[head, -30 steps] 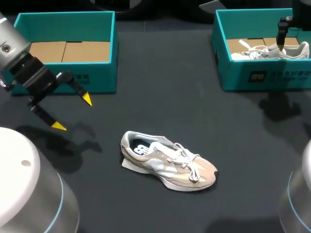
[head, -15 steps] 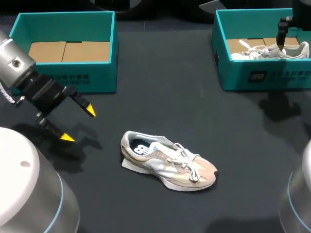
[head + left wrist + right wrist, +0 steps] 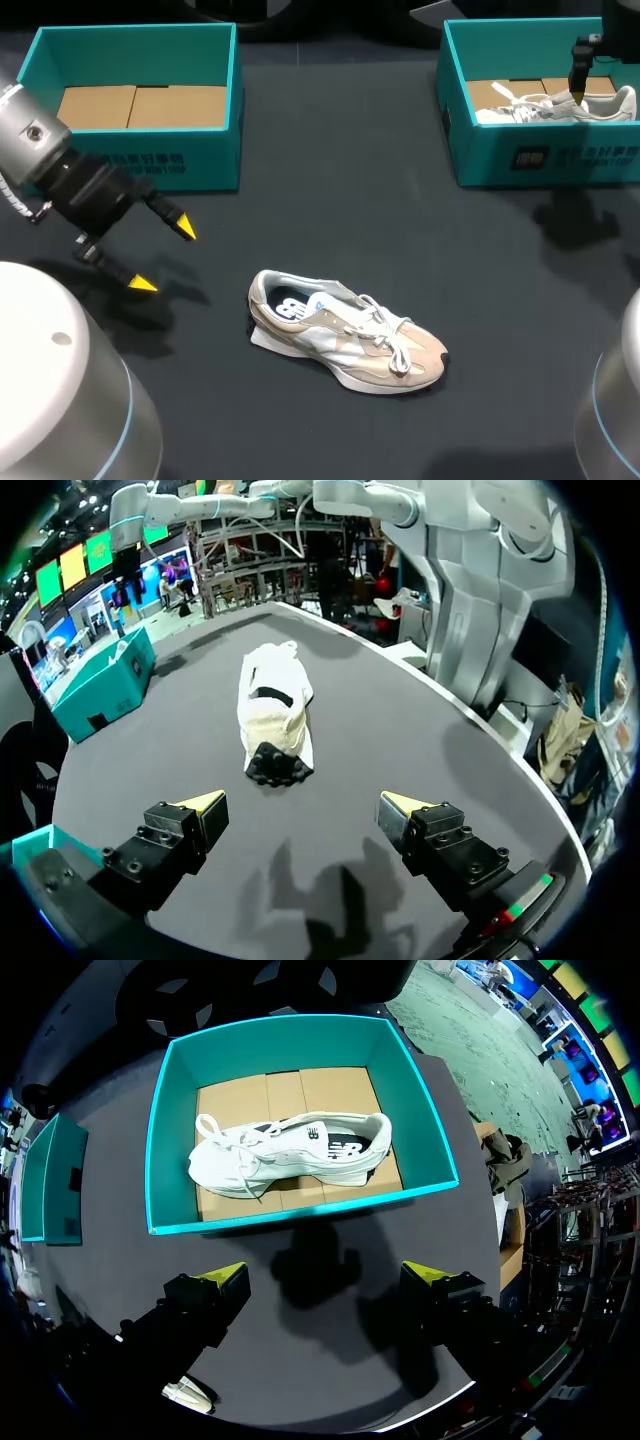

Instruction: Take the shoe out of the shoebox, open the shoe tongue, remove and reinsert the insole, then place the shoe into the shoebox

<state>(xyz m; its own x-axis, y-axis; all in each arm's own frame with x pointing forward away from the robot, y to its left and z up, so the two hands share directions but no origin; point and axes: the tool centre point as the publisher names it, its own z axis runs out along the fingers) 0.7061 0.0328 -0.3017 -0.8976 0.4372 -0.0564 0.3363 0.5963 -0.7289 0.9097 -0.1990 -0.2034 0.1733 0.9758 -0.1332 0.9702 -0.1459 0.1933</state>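
A beige and white shoe (image 3: 345, 335) lies on its sole mid-table, toe toward the front right. My left gripper (image 3: 164, 257) hovers open to its left, holding nothing. In the left wrist view the shoe (image 3: 272, 705) lies ahead of the open left gripper (image 3: 302, 801), heel end nearest. A second, white shoe (image 3: 290, 1150) lies in the right teal shoebox (image 3: 300, 1222). My right gripper (image 3: 335, 1275) hangs open above that box's near wall, empty. In the head view only one of its fingers (image 3: 579, 70) shows, over the white shoe (image 3: 555, 105).
An open teal shoebox (image 3: 135, 165) with a bare cardboard floor stands at the back left. The right shoebox (image 3: 545, 155) stands at the back right. Dark tabletop lies between the boxes and around the beige shoe.
My left gripper has come down and forward, a little nearer the beige shoe, still open. The right arm and both shoes have not moved.
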